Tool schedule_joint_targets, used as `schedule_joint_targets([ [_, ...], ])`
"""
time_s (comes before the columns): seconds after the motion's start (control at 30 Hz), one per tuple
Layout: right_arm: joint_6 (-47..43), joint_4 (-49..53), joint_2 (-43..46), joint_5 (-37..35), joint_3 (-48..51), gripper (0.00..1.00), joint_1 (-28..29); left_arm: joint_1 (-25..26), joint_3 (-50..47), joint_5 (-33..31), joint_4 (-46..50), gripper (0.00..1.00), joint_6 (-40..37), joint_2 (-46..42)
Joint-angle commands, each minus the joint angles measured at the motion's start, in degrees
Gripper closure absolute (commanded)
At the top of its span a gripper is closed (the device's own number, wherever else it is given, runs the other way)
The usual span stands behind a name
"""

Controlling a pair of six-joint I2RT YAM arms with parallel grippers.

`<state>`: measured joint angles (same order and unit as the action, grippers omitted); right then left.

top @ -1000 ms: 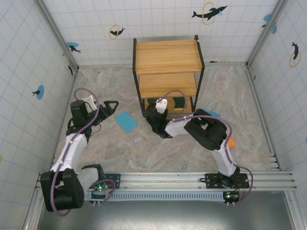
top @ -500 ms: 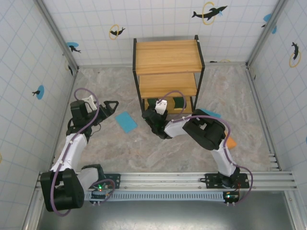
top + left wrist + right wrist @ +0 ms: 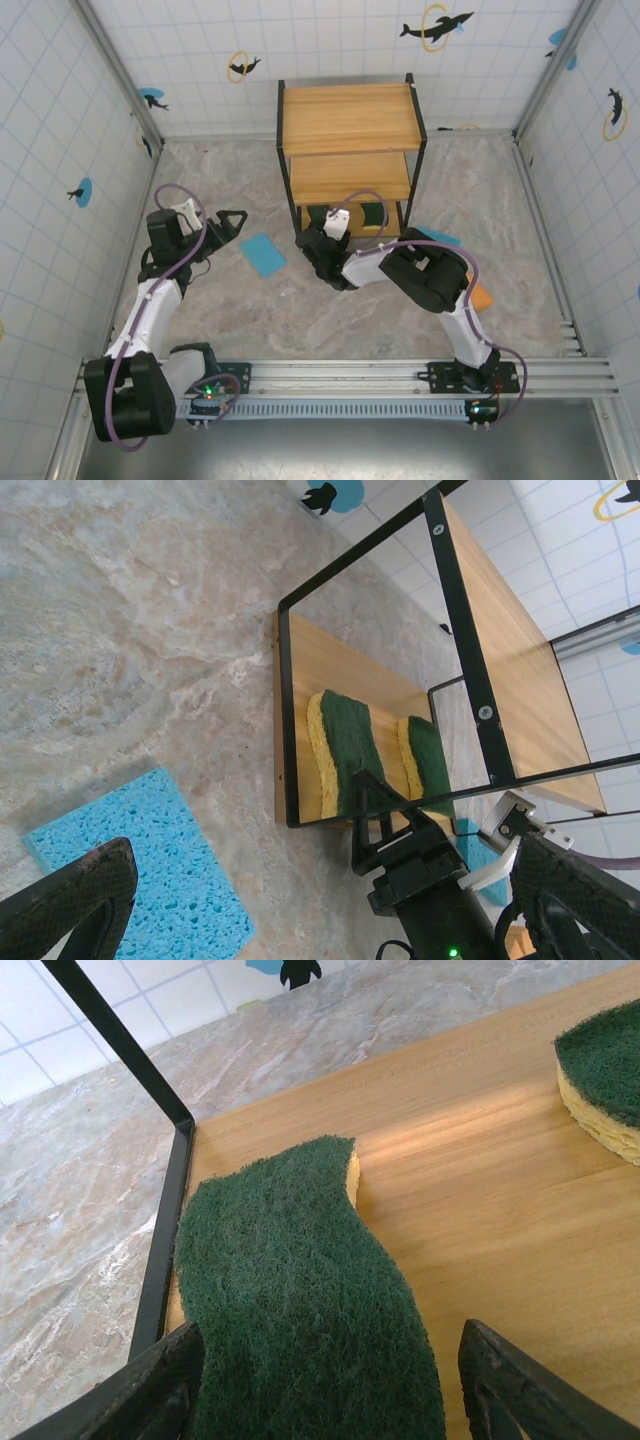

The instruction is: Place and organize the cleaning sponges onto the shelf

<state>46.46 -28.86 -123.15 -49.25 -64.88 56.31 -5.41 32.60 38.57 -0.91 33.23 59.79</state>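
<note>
1. The left arm (image 3: 150,300) has slim white links between bulky black joint housings (the right arm (image 3: 440,285) is built the same way, though its black housings look larger).
2. A thin purple cable (image 3: 176,186) loops over the left arm's wrist and runs down along its links. A second purple cable (image 3: 362,191) arcs over the right arm.
3. A small white camera block (image 3: 186,211) sits on the left wrist.
4. The left gripper (image 3: 236,224) is black, and up close its fingers (image 3: 75,895) show a woven, carbon-like pattern.
5. The right gripper (image 3: 330,1335) has matte black fingers (image 3: 145,1395) with a grainy surface.
6. The black left base (image 3: 210,385) carries a small green light.
</note>
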Motion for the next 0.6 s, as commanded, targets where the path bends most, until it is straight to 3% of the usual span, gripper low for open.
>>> schedule_joint_targets([
  [0.0,0.6,-0.9,-0.7,-2.5,-1.4,0.31,0.7,-0.3,-0.3,1.0,-0.7,0.02,-0.1,0.2],
  [0.57,-2.6,-5.8,4.8,-3.8,6.4,0.26,2.4,-0.3,-0.3,1.2,-0.4,0.02,-0.1,-0.1],
])
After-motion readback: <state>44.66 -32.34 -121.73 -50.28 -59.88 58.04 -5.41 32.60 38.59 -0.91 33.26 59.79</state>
